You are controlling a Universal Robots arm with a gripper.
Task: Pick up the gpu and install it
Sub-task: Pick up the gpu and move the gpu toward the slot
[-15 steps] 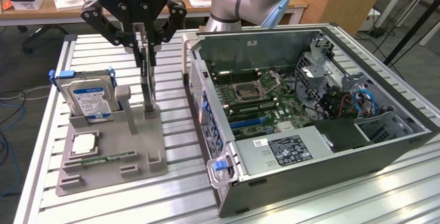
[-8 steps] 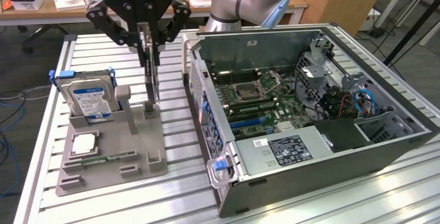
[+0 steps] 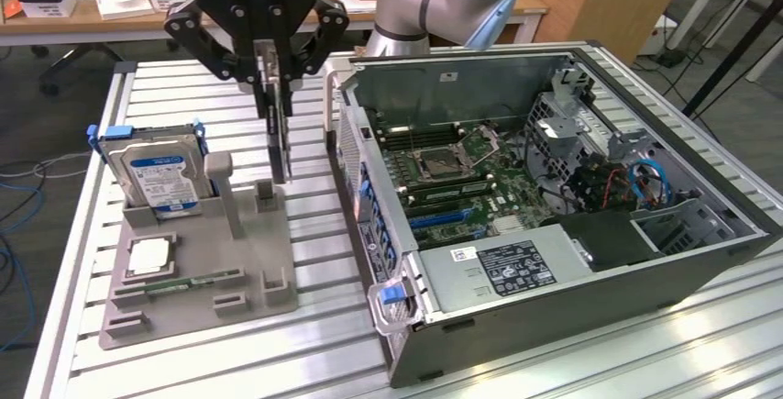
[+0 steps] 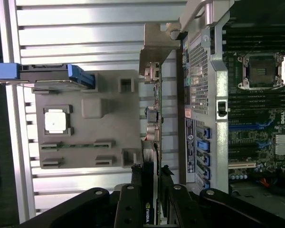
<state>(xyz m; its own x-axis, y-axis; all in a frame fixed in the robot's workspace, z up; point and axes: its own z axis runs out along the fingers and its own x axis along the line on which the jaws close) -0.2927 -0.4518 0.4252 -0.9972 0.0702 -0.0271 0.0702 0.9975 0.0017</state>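
Exterior view: gpu (image 3: 282, 142) clamped in gripper (image 3: 274, 80), hanging upright below.

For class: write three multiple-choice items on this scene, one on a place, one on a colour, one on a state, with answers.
1. Where is the gpu? A seated in a case slot; B in the gripper, outside the case; C on the floor.
2. The hard drive's rails are: A blue; B red; C yellow.
3. The case is: A shut; B upside down; C open.
Answers: B, the gripper clamps it upright beside the case; A, blue shows at its edges; C, the motherboard is exposed.
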